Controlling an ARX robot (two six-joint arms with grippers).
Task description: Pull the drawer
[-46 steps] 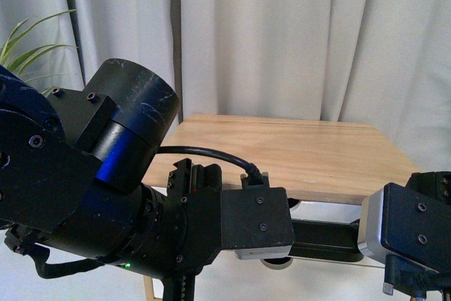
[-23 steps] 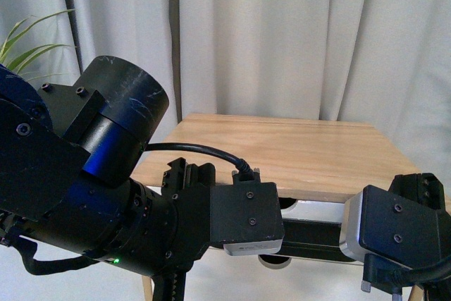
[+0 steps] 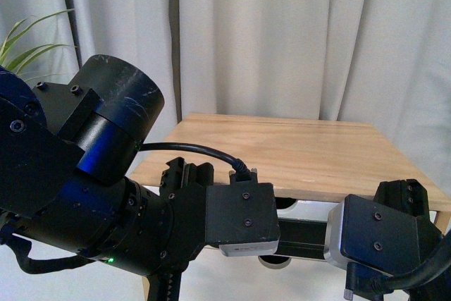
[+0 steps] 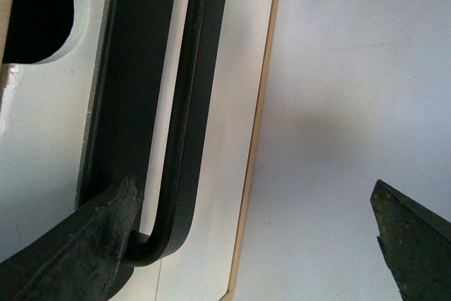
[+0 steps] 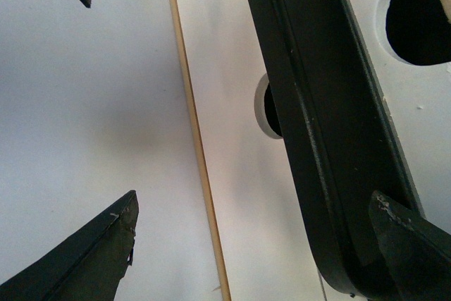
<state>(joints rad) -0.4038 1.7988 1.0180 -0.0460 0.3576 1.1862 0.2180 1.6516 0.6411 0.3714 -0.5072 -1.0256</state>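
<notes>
Claws (image 4: 252,185) (image 5: 254,202) wide, apparently straddling drawer (image 4: 227,68) handle (image 4: 184,103) ends

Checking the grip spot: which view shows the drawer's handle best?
Left wrist view: the handle shows as a raised bar with its bent end on the drawer front. Right wrist view shows one rounded end; front view, only a short strip.

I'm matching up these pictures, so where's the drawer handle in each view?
Front: handle is the black bar low, just right of centre.
Left wrist: dark bar along the picture, bending beside a tool finger.
Right wrist: thick diagonal bar.
Shared: white drawer front behind it.
</notes>
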